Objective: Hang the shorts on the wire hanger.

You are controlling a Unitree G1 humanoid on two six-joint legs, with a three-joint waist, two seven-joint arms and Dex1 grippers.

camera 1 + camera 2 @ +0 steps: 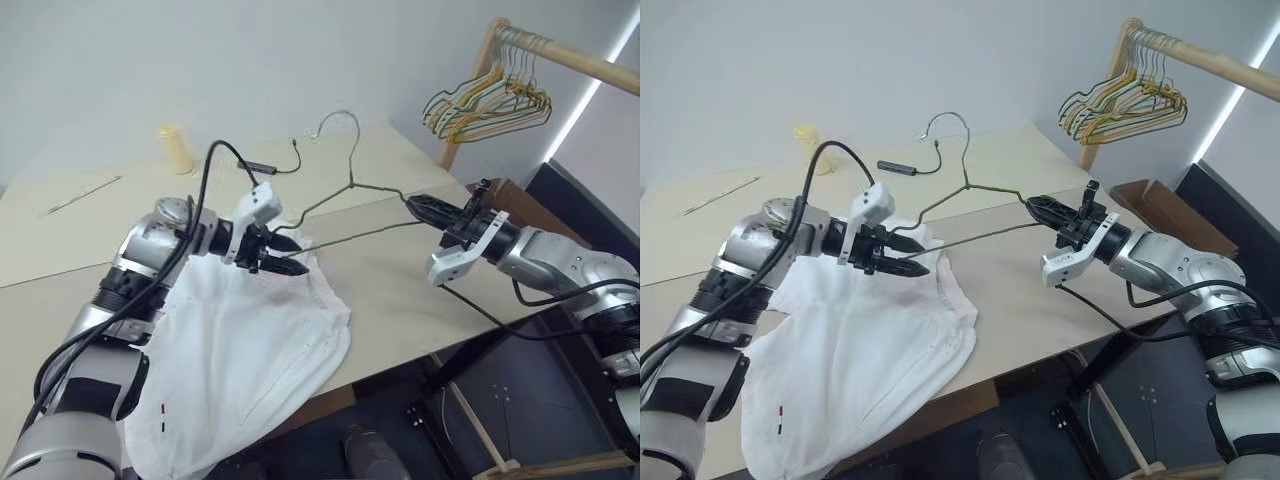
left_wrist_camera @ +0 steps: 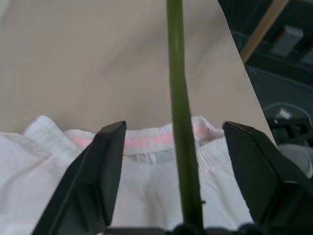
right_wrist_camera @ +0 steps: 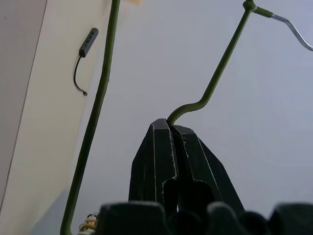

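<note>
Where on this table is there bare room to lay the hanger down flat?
Bare table lies between the shorts and the right gripper, and along the far left. It is crowded where the left gripper meets the wire hanger over the waistband, near a black cabled gadget.

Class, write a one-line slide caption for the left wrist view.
The left gripper's open fingers straddle the wire hanger's bar above the shorts' waistband on the table.

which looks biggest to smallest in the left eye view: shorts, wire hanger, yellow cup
1. shorts, widest spread, though nearest the camera
2. wire hanger, long but thin
3. yellow cup, smallest, but farthest back, so nearness may exaggerate the gap
</note>
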